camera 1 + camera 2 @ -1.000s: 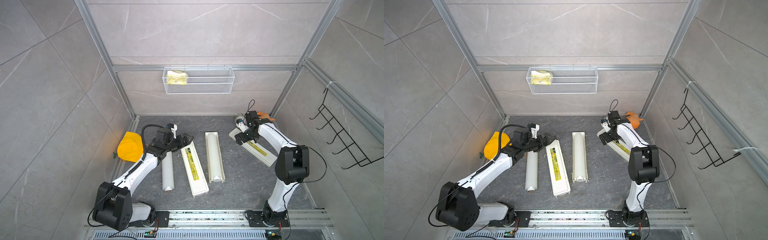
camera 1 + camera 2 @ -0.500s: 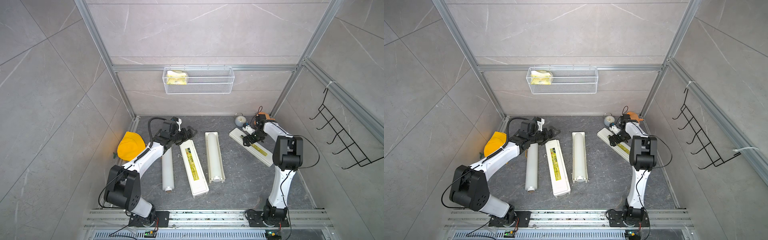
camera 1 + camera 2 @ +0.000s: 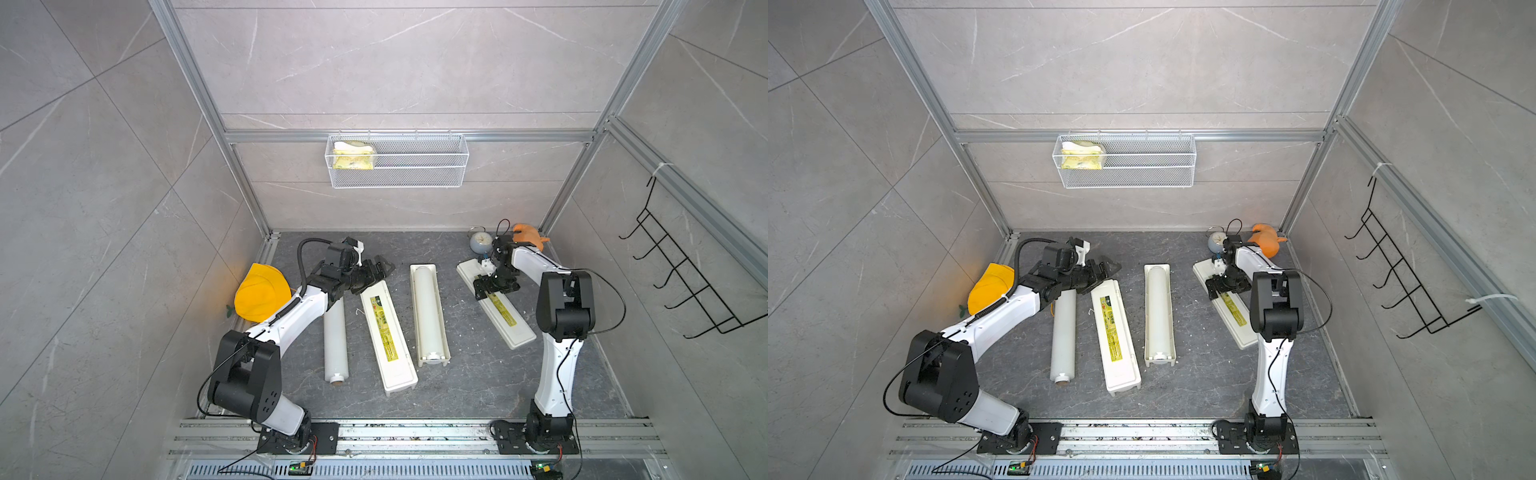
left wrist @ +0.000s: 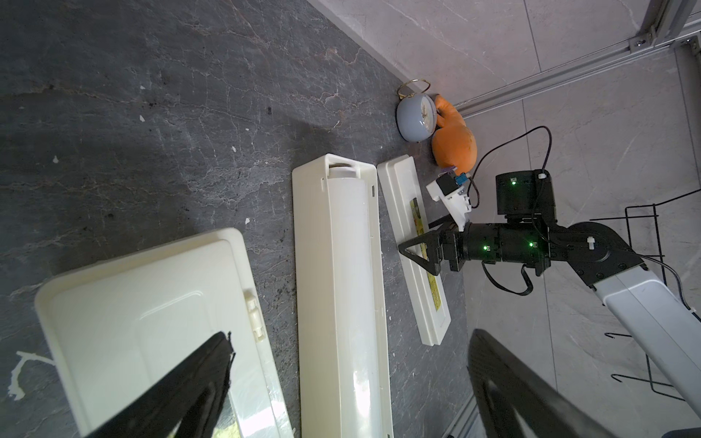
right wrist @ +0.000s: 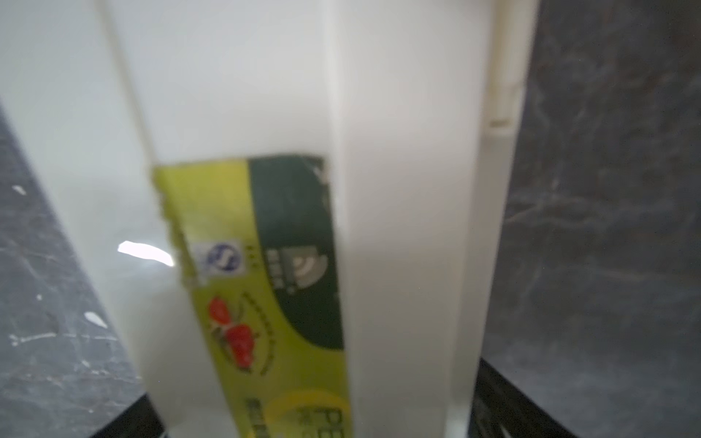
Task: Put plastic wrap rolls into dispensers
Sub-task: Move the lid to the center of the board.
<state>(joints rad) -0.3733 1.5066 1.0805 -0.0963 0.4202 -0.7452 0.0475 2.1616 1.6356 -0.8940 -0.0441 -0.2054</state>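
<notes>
On the dark stone floor (image 3: 465, 374) between our two arms, one plastic wrap roll (image 3: 427, 307) already lies seated in the open middle dispenser (image 3: 433, 360). The loose roll (image 3: 336, 336) rests on the floor just beside the closed left dispenser (image 3: 388, 336), on the side away from the middle one. Our left gripper (image 3: 376, 275) hangs over the far end of that closed box, its fingers spread wide with nothing between them. Our right gripper (image 3: 494, 287) sits low over the loose labelled lid on the right, with its fingers (image 5: 508, 413) spread to either side of the lid's width. That wrist view is blurred, so we cannot tell whether the pads touch the plastic.

We judge the step in hand to be grasping the loose lid on the right. To do it well, we should catch the lid by both long edges rather than one and lift it straight up. We should also keep the lid from sliding, perhaps by closing the fingers evenly. The light lid will likely skate on this floor, and a stray nudge could shift the dispenser beside it.
</notes>
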